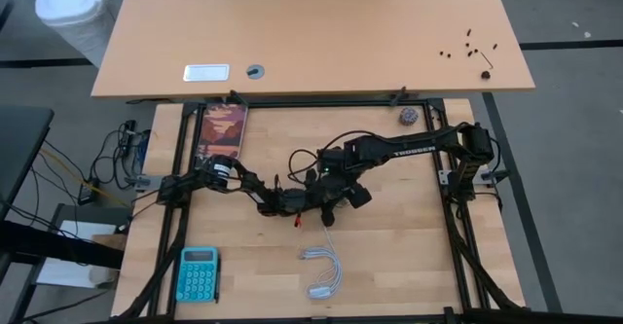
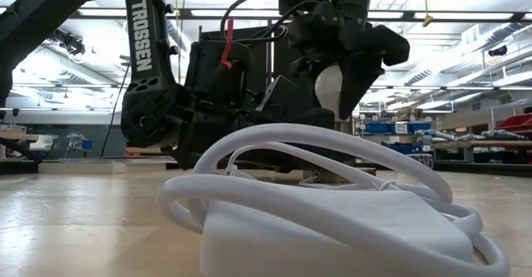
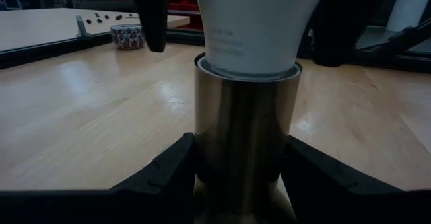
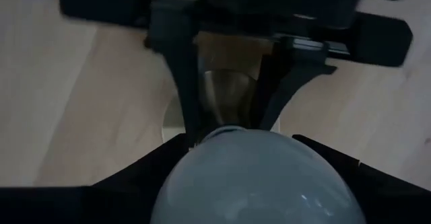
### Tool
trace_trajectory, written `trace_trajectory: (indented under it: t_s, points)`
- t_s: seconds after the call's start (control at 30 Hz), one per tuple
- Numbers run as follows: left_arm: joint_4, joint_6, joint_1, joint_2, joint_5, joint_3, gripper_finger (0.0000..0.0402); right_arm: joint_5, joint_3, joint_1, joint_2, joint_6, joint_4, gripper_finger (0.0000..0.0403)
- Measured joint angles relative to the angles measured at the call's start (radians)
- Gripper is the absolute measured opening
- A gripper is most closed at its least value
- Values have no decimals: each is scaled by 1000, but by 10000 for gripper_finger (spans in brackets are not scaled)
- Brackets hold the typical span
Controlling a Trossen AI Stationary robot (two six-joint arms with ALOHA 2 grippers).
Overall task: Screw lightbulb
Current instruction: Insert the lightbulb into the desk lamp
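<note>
A metallic cylindrical socket (image 3: 246, 136) stands upright near the table's middle. The white lightbulb (image 3: 252, 22) stands in its open top, screw end down; the screw base is hidden inside the socket. My left gripper (image 1: 292, 203) reaches in level from the table's left and is shut on the socket. My right gripper (image 1: 329, 190) comes down from above and is shut on the lightbulb (image 4: 256, 183). In the low view the lightbulb (image 2: 329, 90) shows between the right gripper's dark fingers. My left gripper pinches the socket's lower wall (image 3: 202, 160) between its two fingers (image 3: 161, 170), one on each side. The fingers come in level from the table's left. The socket stands upright in the hold. My right gripper holds the lightbulb's round glass (image 4: 195, 177) between its two fingers (image 4: 135, 173), pointing steeply down from above. The lightbulb stands upright with its neck (image 3: 249, 62) in the socket's top.
A coiled white cord with a flat white adapter (image 1: 323, 270) lies toward the near edge and fills the low view's foreground (image 2: 332, 219). A teal calculator (image 1: 198, 273) lies near left, a picture book (image 1: 224, 129) far left, and a small ball (image 1: 407, 117) far right.
</note>
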Motion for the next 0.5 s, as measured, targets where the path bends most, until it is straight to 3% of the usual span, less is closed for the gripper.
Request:
trace_trajectory:
  t_s: [0.33, 0.5]
  points:
    - [2, -1, 0, 0, -5, 0, 198, 23, -1, 0, 0, 471, 21, 254]
    - [2, 2, 0, 0, -7, 0, 198, 47, -1, 1, 0, 663, 20, 271]
